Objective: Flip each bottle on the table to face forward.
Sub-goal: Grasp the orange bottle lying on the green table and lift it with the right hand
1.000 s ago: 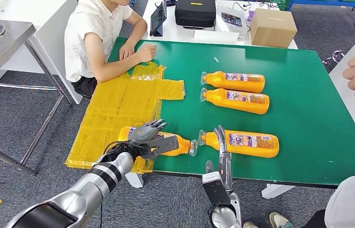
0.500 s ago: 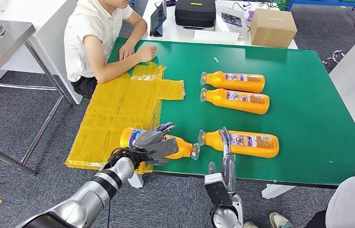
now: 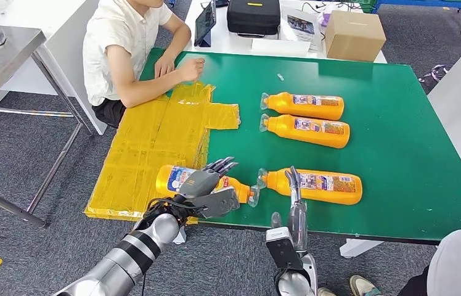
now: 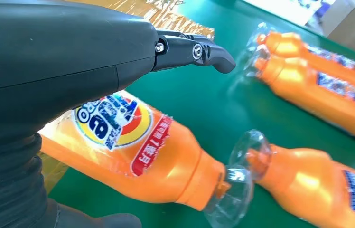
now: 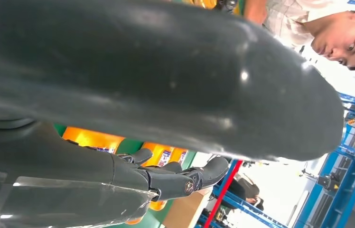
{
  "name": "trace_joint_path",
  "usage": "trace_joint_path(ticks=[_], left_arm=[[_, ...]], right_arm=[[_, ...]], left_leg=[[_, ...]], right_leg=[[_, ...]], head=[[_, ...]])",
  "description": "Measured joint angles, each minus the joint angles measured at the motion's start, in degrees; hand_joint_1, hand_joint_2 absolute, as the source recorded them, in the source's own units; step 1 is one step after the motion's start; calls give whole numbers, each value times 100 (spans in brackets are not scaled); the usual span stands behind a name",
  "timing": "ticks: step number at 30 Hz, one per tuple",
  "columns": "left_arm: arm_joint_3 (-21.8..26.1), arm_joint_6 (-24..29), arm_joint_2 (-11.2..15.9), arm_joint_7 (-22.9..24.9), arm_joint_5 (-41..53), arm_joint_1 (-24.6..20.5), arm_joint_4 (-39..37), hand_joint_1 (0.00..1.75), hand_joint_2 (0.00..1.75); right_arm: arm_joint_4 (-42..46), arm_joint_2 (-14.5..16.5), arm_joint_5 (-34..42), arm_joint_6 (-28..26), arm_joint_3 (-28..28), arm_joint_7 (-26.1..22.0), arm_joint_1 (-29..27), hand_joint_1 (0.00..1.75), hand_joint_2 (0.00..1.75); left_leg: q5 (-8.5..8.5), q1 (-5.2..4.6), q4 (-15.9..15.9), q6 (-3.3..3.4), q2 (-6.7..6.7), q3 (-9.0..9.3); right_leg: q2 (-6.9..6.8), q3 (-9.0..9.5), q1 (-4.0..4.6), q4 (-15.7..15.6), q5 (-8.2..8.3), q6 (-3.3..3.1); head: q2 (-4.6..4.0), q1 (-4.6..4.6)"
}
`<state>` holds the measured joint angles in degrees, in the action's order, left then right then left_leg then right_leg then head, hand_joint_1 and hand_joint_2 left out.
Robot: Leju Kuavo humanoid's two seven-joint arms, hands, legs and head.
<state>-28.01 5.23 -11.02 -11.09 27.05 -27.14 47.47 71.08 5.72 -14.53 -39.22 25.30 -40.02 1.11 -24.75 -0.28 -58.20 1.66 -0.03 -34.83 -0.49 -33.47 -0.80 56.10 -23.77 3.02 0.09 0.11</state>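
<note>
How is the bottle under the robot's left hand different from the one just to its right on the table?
The near-left bottle points its clear cap rightward and shows a round blue, red and yellow logo; the near-right bottle points its cap leftward and shows a blue-and-white rectangular label. The left hand sits over the first; the right hand reaches beside the second. Both are orange, lying flat, caps nearly meeting.

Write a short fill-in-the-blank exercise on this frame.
1. The green table holds ____ orange plastic bottles.
2. The left hand is over the bottle lying partly on the ____ taped sheet.
3. The bottles' clear caps are ____ in colour, not tinted.
4. A brown ____ box stands beyond the table.

Missing: four; yellow; transparent; cardboard
</note>
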Motion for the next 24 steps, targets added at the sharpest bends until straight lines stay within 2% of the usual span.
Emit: trace_joint_path(ticks=[3,5,7,9,12,15,18,22,24], left_arm=[[-124,-16,43,-23,-105,88,298,0,175],[-219,-55,89,-54,-282,222,614,0,175],[-326,-101,159,-116,-526,458,1050,0,175],[-437,-140,255,-175,-738,755,1547,0,175],[-565,-214,384,-216,-921,1110,2122,0,175],[-637,-257,476,-320,-1026,1433,2589,0,175],[-687,24,538,-446,-878,1906,3128,0,175],[-698,783,553,-528,-591,2505,3813,0,175],[-696,993,553,-535,-571,2698,4068,0,175]], right_arm=[[27,-19,-117,-41,-3,0,-27,0,175],[46,-41,-469,-50,-28,0,-65,0,175],[58,-64,-1179,-53,-124,0,-139,0,175],[75,-89,-1932,-54,-308,0,-241,0,175],[120,-125,-2618,-56,-596,51,-366,0,175],[260,-127,-3761,-60,-1021,156,-514,0,175],[472,-132,-4473,-62,-1570,236,-726,0,175],[801,-173,-4908,-63,-2251,346,-990,0,175],[937,-181,-5087,-63,-2503,393,-1080,0,175]], left_leg=[[0,0,0,0,0,-2],[-1,0,0,0,1,-2],[-3,0,0,0,1,-3],[-5,0,0,-1,0,-8],[-5,0,0,-1,-1,-19],[-6,-1,0,0,1,-20],[-6,-1,0,0,-3,-23],[-10,-3,0,-1,-2,-30],[-11,-3,0,-1,-2,-31]], right_leg=[[0,-1,0,0,0,0],[0,-1,0,0,0,0],[0,-2,0,-1,-2,0],[0,-7,0,-1,-3,0],[0,-19,0,-2,-4,-1],[1,-22,0,-3,-4,0],[0,-23,-1,-3,-4,0],[0,-31,-1,-5,-5,0],[0,-33,-1,-6,-5,1]], head=[[0,-1],[0,-1],[0,-1],[0,-1],[0,-1],[0,-1],[0,-1],[0,0],[0,0]])
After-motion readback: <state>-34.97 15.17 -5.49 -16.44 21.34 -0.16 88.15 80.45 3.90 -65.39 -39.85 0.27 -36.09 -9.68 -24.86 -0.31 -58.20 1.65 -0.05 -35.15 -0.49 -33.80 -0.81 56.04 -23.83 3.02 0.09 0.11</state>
